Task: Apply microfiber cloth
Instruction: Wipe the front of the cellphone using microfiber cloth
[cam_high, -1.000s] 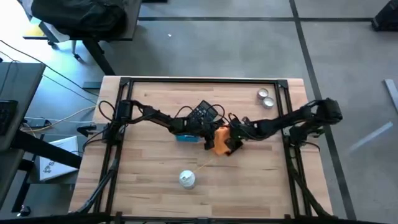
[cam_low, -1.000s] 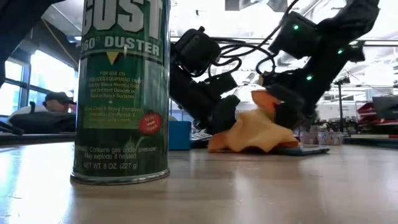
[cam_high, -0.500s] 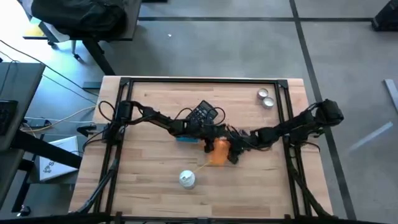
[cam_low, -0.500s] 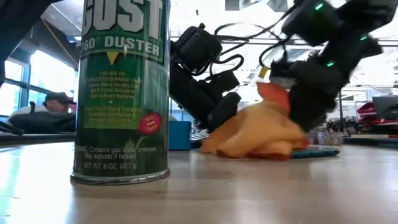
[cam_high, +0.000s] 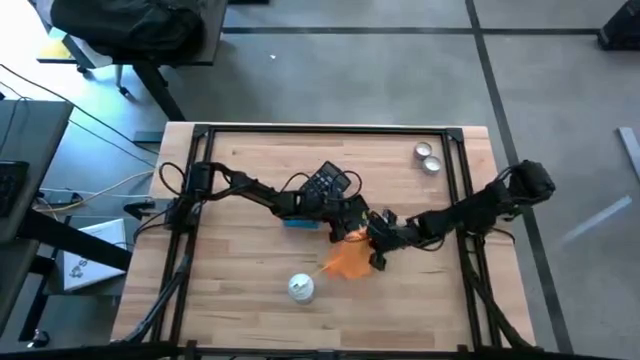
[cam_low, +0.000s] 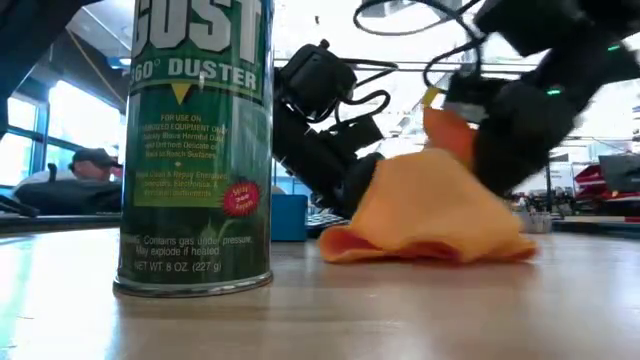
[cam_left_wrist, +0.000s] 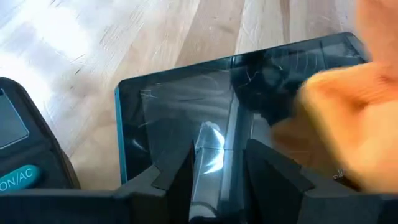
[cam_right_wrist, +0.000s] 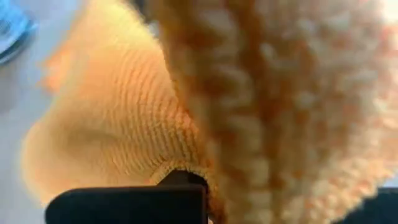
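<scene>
The microfiber cloth is bright orange and lies bunched near the table's middle. My right gripper stands over its right side and is shut on it. The cloth fills the right wrist view. A flat device with a dark glass screen and teal rim lies on the wood in front of my left gripper. That gripper's fingers stand a little apart over the device's near edge. I cannot tell whether they touch it. My right gripper holds the cloth by a gathered bunch at its top, pinched between the fingers, which slant down from the table's right. The cloth drapes slack below the hold like a tent, and its lower hem spreads on the table.
A green duster can stands near the front edge. A black calculator and a small blue box lie by the left arm. Two small round tins sit at the far right. A person sits beyond the table.
My right gripper has moved toward the table's near edge, dragging the cloth with it. The cloth has slid away from the device and spread wider and flatter on the wood. My left arm has stayed where it was.
</scene>
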